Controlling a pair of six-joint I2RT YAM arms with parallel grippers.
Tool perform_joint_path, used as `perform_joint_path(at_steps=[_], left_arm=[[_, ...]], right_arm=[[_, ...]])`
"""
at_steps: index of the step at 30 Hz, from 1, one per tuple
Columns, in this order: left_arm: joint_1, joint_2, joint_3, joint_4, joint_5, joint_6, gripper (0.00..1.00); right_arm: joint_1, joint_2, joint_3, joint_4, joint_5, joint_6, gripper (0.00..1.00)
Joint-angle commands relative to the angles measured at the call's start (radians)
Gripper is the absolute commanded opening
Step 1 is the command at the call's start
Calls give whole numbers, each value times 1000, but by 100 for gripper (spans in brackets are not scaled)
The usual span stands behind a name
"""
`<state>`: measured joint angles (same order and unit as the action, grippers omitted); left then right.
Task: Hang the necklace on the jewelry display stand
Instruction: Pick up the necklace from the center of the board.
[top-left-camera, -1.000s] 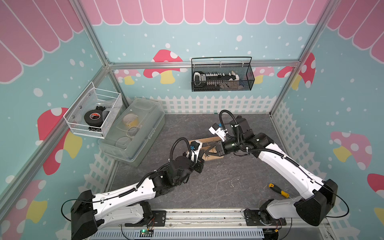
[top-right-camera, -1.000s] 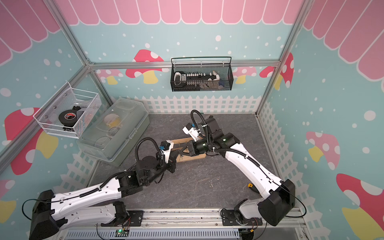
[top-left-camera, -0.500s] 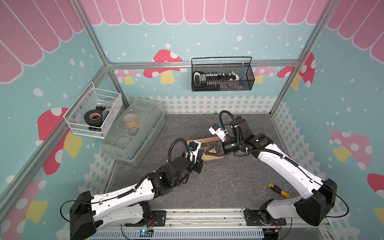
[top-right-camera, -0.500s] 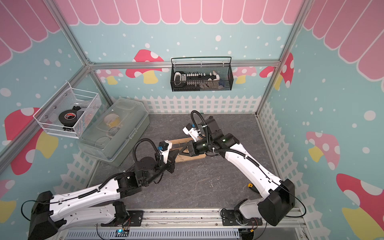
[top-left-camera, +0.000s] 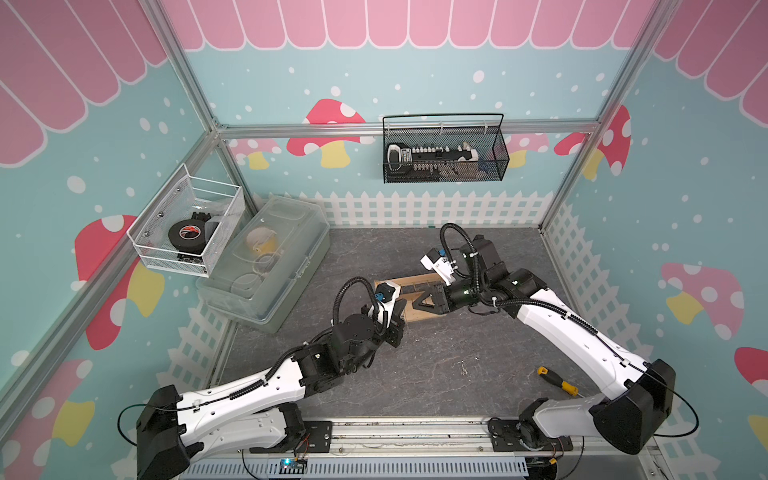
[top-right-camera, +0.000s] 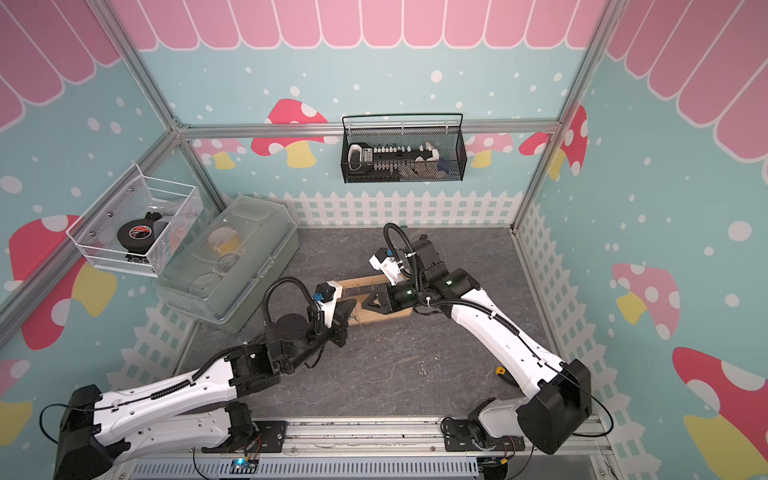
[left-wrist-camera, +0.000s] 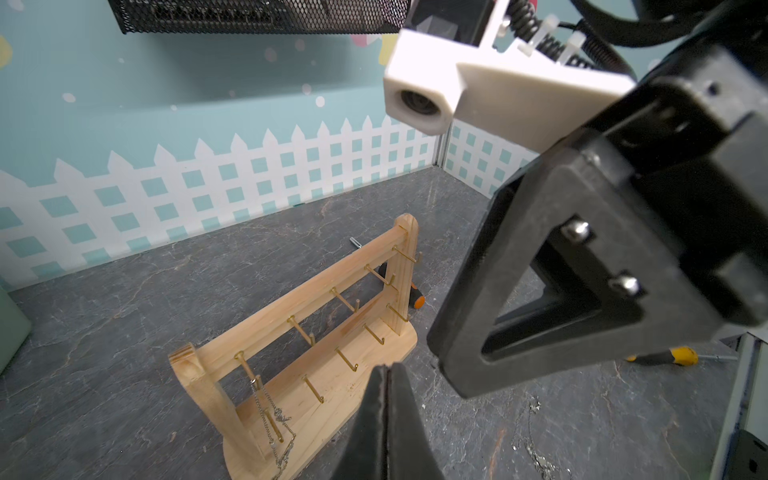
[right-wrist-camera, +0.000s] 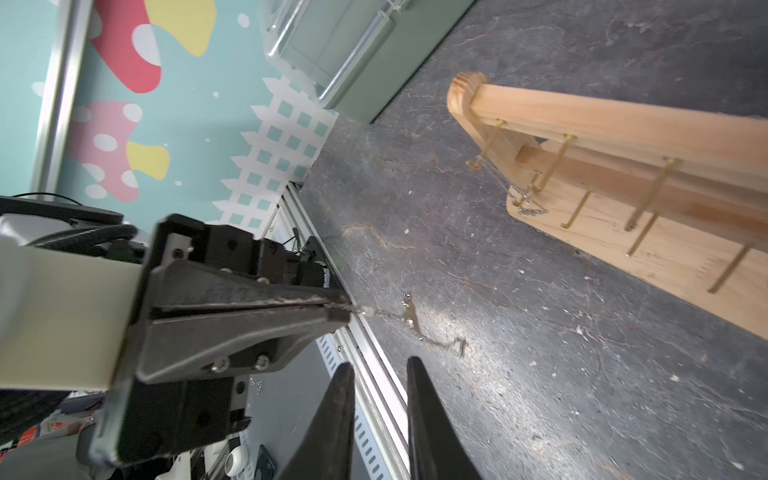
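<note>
The jewelry display stand (top-left-camera: 409, 286) (top-right-camera: 362, 286) is light wood and stands mid-table between both grippers. My left gripper (right-wrist-camera: 343, 309) (left-wrist-camera: 386, 368) is shut, and a thin necklace (right-wrist-camera: 409, 316) chain trails out of its tips. My right gripper (right-wrist-camera: 380, 365) is open by a narrow gap with nothing in it, close beside the left one and over the stand's base (top-right-camera: 376, 319). A stretch of chain (left-wrist-camera: 270, 409) also hangs from the stand's end peg. Whether it belongs to the held chain I cannot tell.
A clear lidded box (top-left-camera: 270, 266) sits at the left. A white wire basket (top-left-camera: 187, 228) with tape and a black mesh basket (top-left-camera: 444, 153) hang on the walls. A yellow-handled screwdriver (top-left-camera: 557, 380) and a small scrap (top-left-camera: 462, 368) lie near the front.
The right gripper's jaws have parted from nearly shut to a narrow gap. Both arms have hardly moved, and the left gripper stays shut.
</note>
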<state>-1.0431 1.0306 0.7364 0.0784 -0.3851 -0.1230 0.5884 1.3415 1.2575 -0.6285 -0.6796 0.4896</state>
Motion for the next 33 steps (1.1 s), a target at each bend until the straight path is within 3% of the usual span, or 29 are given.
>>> perform_joint_path(at_steps=[1, 8, 14, 33], left_arm=[[-4, 21, 119, -153, 40, 46, 0], [1, 41, 221, -319, 119, 30, 0], [0, 51, 268, -405, 111, 50, 0], [-1, 59, 346, -489, 123, 88, 0]], right_arm=[[-4, -50, -49, 55, 115, -60, 24], [-3, -127, -178, 228, 178, -82, 26], [6, -189, -220, 303, 166, -126, 30], [67, -190, -253, 394, 124, -194, 32]])
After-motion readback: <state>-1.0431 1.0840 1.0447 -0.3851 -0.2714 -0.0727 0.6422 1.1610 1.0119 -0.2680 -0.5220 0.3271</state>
